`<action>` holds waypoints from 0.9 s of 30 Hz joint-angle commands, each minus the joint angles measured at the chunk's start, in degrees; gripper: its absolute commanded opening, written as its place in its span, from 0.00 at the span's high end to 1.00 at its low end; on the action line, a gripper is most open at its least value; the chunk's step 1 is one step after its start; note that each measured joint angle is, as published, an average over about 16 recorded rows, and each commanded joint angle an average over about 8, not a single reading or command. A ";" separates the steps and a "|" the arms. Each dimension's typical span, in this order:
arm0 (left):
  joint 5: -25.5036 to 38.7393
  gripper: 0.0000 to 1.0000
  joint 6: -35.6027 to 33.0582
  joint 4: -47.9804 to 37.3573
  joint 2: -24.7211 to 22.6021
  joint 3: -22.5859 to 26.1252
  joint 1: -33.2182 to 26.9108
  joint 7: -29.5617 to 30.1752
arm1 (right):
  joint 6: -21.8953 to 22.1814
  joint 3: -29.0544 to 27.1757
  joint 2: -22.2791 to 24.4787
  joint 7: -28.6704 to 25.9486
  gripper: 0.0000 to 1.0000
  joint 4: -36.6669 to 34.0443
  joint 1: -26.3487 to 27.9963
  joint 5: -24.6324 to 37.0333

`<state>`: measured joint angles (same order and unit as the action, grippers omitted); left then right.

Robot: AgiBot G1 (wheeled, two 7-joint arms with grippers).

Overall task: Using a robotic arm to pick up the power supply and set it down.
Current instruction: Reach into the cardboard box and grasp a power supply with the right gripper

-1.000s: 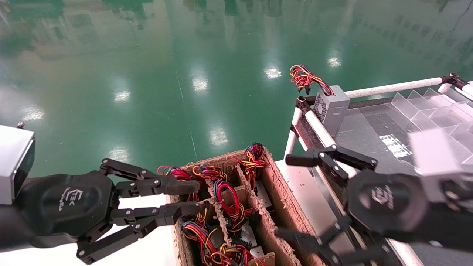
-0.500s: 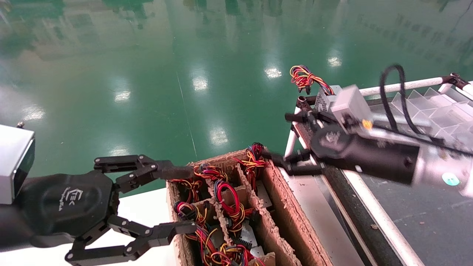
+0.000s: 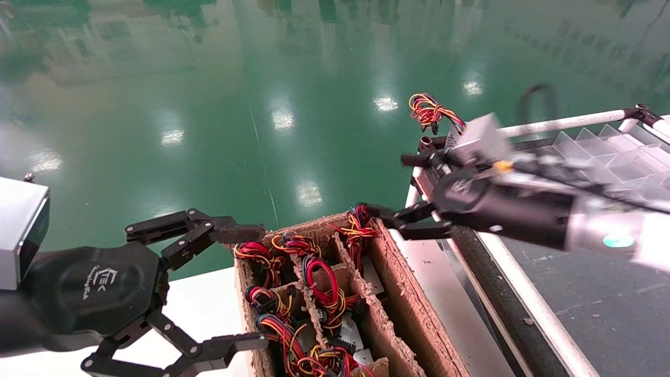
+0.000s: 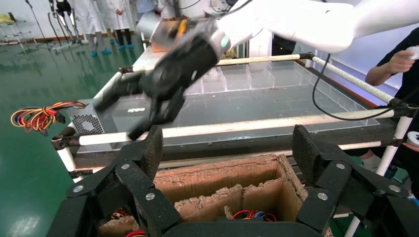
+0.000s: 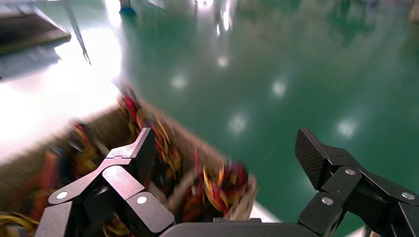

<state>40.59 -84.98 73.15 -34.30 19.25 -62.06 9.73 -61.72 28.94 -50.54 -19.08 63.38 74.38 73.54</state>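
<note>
An open cardboard carton holds several power supplies, each a grey box with an upright wire bundle. The power supply in the far right compartment shows red, yellow and black wires. My right gripper, on the white-forearmed robotic arm, hangs open just beyond that bundle, over the carton's far corner. The right wrist view shows the same bundle, blurred, below its open gripper. My left gripper is wide open at the carton's near left corner, holding nothing, and looks into a compartment with red and blue wires.
A similar grey box with a curled loop of yellow and red wires stands at the far corner of the railed conveyor table. Clear plastic dividers lie farther right. Green floor lies beyond the carton.
My right arm swung from over the conveyor down and left to the carton's far corner. My left gripper went from nearly shut to wide open.
</note>
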 commanded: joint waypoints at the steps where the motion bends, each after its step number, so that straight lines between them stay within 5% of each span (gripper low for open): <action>1: 0.00 0.00 0.00 -0.01 0.00 0.00 0.00 0.00 | 1.79 1.71 -1.40 -0.98 0.00 -0.55 0.60 3.38; 10: -0.01 0.00 0.00 -0.02 0.00 0.02 -0.01 -0.02 | 1.38 7.15 -7.60 -8.46 0.00 -8.39 6.96 11.38; 22: -0.03 0.00 0.01 -0.02 0.01 0.05 -0.02 -0.03 | 1.07 7.50 -10.82 -4.62 0.02 -15.28 9.01 11.39; 27: -0.04 0.00 0.01 -0.02 0.02 0.06 -0.02 -0.03 | 1.56 7.50 -12.14 -2.80 0.57 -16.89 9.05 11.23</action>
<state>40.55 -84.97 73.13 -34.28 19.31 -62.08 9.70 -60.48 36.44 -62.48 -21.94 46.53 83.45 84.70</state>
